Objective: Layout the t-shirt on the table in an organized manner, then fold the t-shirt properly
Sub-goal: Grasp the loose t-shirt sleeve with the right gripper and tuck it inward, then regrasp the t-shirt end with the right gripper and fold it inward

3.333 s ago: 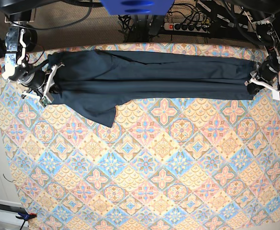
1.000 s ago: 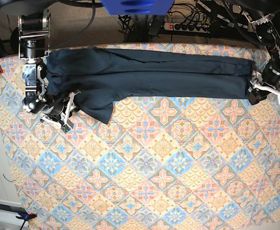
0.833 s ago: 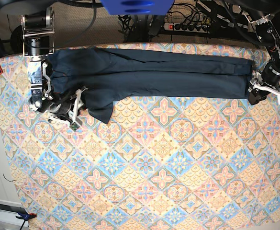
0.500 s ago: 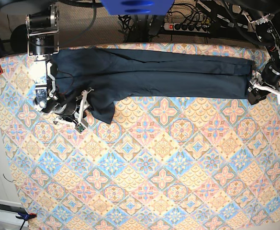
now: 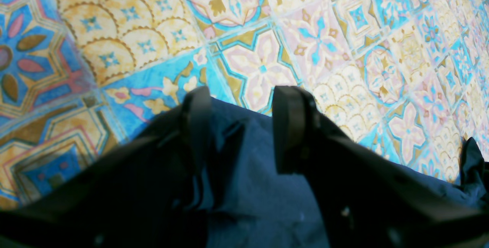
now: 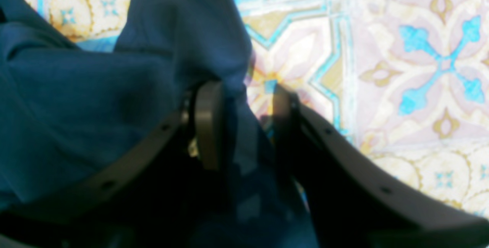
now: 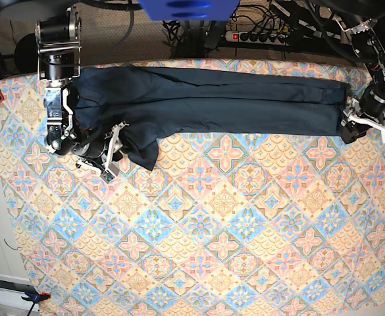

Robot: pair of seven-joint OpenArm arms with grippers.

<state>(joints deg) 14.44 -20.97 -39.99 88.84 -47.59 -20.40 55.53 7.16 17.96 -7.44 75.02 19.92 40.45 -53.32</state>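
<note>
The t-shirt [image 7: 205, 102] is stretched along the far edge of the surface [image 7: 231, 250]. The right end effector [image 7: 113, 153] has been moved from the shirt's end to its hanging sleeve, now pinched between narrow jaws. The left end effector [image 7: 350, 122] is part open at the opposite end, so spreading can proceed.

the base view looks straight down from high above, taking in the whole bench [image 7: 218, 250] with both arms at its far corners. each wrist view sits close behind its own fingers [image 5: 196, 125] [image 6: 208, 122], looking steeply down past them at cloth only just beyond. all three share the t-shirt [image 7: 205, 102] [image 5: 252, 202] [image 6: 76, 99] and the patterned cover.
</note>
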